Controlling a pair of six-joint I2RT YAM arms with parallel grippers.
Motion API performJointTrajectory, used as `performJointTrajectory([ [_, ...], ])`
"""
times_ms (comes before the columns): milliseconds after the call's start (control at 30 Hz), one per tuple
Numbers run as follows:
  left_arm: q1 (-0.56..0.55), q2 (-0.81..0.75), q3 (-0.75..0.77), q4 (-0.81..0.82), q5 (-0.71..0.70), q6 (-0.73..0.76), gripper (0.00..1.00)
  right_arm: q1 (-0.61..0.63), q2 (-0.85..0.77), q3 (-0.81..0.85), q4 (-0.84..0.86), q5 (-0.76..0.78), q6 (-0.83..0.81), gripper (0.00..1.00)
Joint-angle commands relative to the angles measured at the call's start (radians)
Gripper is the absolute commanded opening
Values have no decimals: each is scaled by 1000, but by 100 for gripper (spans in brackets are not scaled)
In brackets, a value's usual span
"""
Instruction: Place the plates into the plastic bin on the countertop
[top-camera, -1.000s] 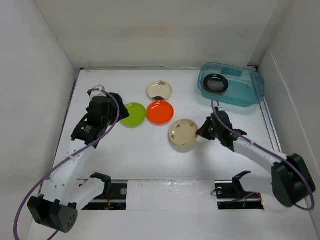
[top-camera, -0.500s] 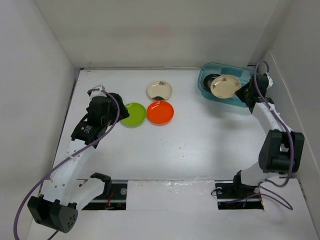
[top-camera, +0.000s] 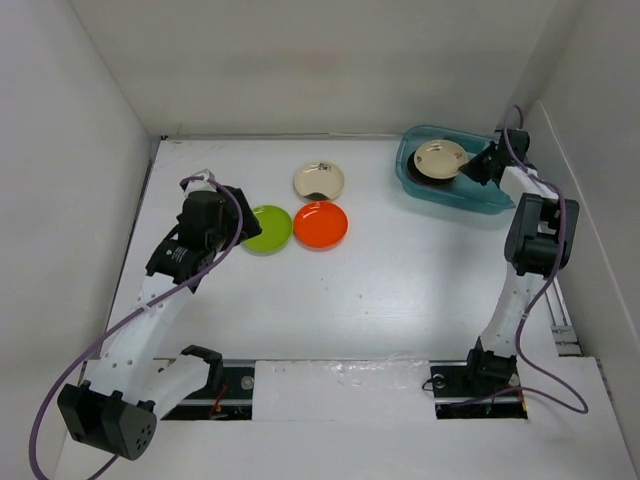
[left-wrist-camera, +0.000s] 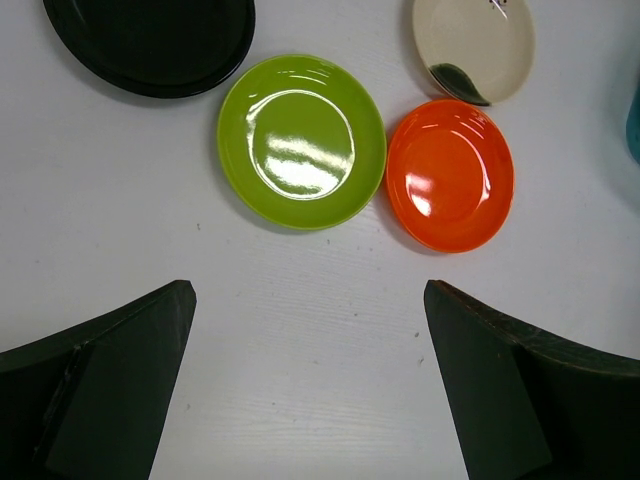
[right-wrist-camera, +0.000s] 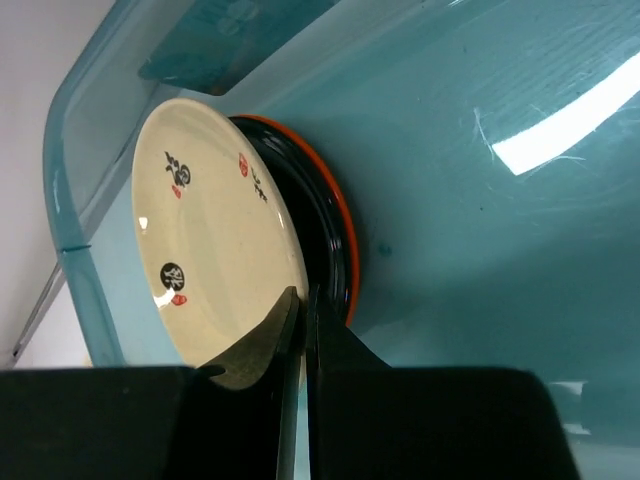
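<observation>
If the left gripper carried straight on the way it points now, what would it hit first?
The open left gripper would probably meet the flat white countertop first, just short of the round lime green plate; depth is unclear.

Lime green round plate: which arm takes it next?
Left. The left gripper hangs open beside the lime green round plate; the right gripper is in the teal plastic bin, shut on a cream round plate.

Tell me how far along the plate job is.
Done: an orange dish and a black dish sit stacked in the bin. In hand: the right tool pinches a cream dish over that stack. Left on the countertop: lime plate, orange plate, cream plate, black plate.
</observation>
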Motion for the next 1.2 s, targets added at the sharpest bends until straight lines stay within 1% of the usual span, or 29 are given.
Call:
performJointTrajectory([
  [0, 7, -7, 1, 19, 5, 11, 100, -4, 9, 89, -3, -40, -4, 0],
  [33, 7, -7, 1, 19, 5, 11, 100, 7, 10, 89, -3, -40, -4, 2],
  [67, 7, 2, 1, 19, 5, 11, 100, 7, 10, 98, -12, -49, -14, 21],
  [133, 7, 2, 1, 19, 5, 11, 100, 27, -9, 87, -12, -49, -14, 53],
  [167, 7, 2, 1, 19, 5, 11, 100, 27, -48, 76, -12, -29, -25, 69],
  [200, 7, 2, 1, 19, 5, 11, 100, 42, -79, 61, -12, -16, -42, 76],
  [233, 7, 2, 1, 19, 5, 11, 100, 62, -116, 14, -12, 24, -42, 85],
  [267, 7, 2, 1, 19, 5, 11, 100, 77, -200, -14, -3, 58, -51, 99],
  [333, 7, 2, 1, 19, 5, 11, 100, 128, -289, -66, 14, 151, -65, 100],
  [367, 7, 2, 1, 29, 5, 20, 100, 152, -332, -123, 38, 165, -65, 100],
  [400, 7, 11, 1, 29, 15, 20, 100, 178, -411, -158, 57, 166, -76, 100],
  [433, 7, 11, 1, 29, 15, 20, 100, 213, -446, -195, 83, 149, -91, 100],
  [467, 7, 11, 1, 29, 15, 20, 100, 299, -470, -253, 95, 149, -100, 100],
  [533, 7, 11, 1, 29, 15, 20, 100, 379, -495, -313, 95, 129, -117, 100],
  [567, 7, 11, 1, 29, 15, 20, 100, 446, -495, -351, 122, 94, -104, 100],
  [600, 7, 11, 1, 29, 15, 20, 100, 473, -495, -443, 194, 65, -93, 100],
  [667, 7, 11, 1, 29, 15, 20, 100, 519, -463, -529, 273, 34, -39, 95],
  [700, 7, 11, 1, 29, 15, 20, 100, 554, -445, -598, 322, -20, -27, 94],
  [733, 7, 11, 1, 29, 15, 20, 100, 570, -390, -621, 416, -49, -16, 92],
  [767, 7, 11, 1, 29, 15, 20, 100, 583, -357, -634, 455, -84, -4, 91],
  [800, 7, 11, 1, 29, 25, 20, 100, 594, -325, -634, 481, -153, -4, 90],
  [833, 7, 11, 1, 29, 25, 20, 100, 606, -296, -648, 544, -172, 5, 90],
  [900, 7, 11, 1, 29, 25, 20, 100, 607, -227, -657, 615, -227, 36, 90],
  [967, 7, 11, 1, 29, 25, 20, 100, 597, -173, -666, 634, -227, 48, 88],
  [1067, 7, -8, 1, 29, 15, 20, 100, 597, -148, -657, 643, -224, 48, 84],
  [1167, 7, -9, 1, 29, 15, 20, 100, 597, -139, -637, 632, -224, 58, 77],
])
